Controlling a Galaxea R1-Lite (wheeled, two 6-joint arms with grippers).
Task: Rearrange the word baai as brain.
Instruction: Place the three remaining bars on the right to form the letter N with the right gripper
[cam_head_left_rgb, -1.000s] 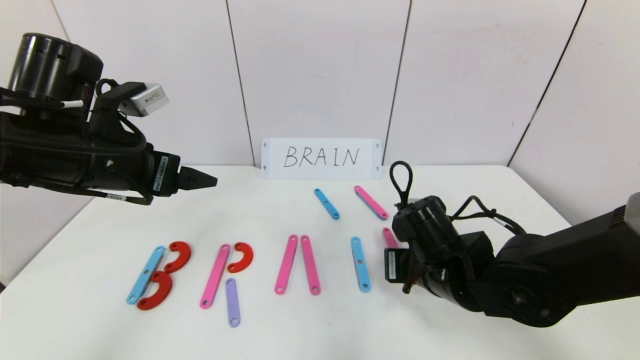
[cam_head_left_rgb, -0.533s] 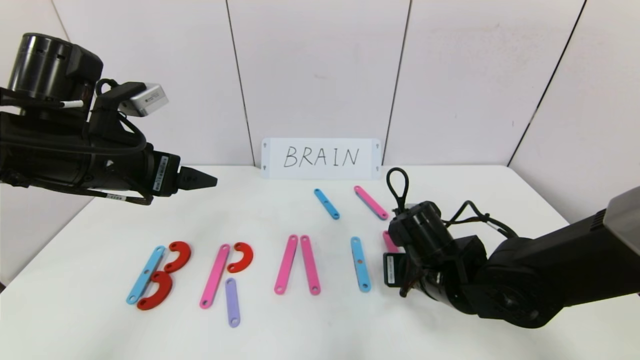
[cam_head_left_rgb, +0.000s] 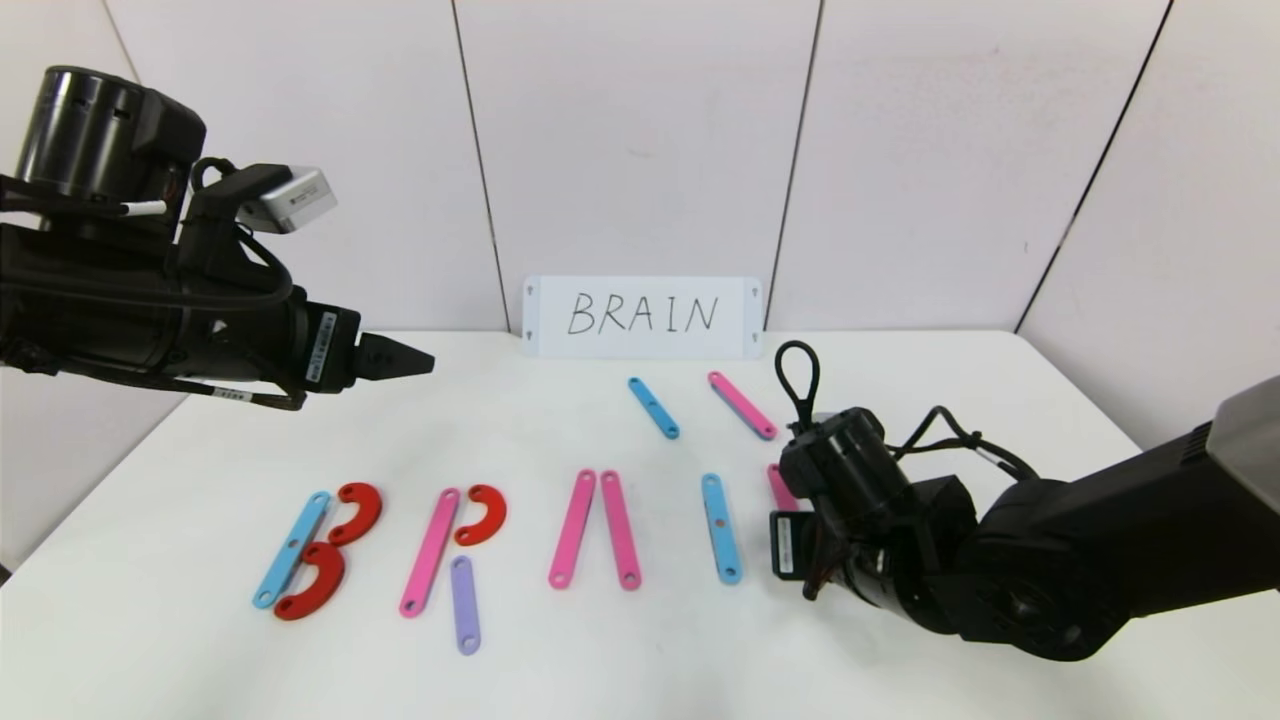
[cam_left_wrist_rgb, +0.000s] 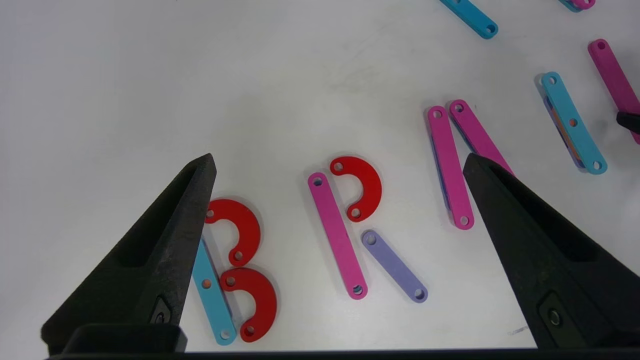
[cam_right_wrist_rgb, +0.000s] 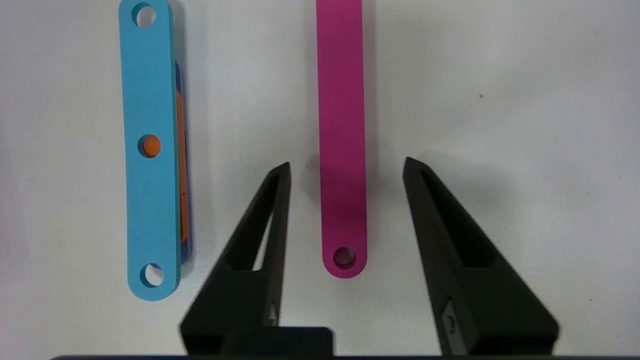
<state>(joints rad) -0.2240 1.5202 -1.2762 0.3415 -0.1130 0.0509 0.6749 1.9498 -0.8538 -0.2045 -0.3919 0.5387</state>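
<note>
Word on the desk reads B, R, A-shape, I, with N only begun.

B: blue strip with two red curves touching it, done. R: pink strip, red curve, purple leg, done. A: two pink strips meeting at the far end, no crossbar visible (may be accepted as is). I: blue strip, in place; right wrist view shows something orange and dark lying under it.

N: one pink strip lies flat just to the right of the I. Right tool sits low over its near end, fingers parted on either side with a gap to each, not gripping, so this strip looks set down.

Left: two spare strips near the card, blue and pink, probably the remaining N strokes. Judged roughly four letters of five.

Left tool spread wide, holding nothing, raised above the left part of the desk, idle.
</note>
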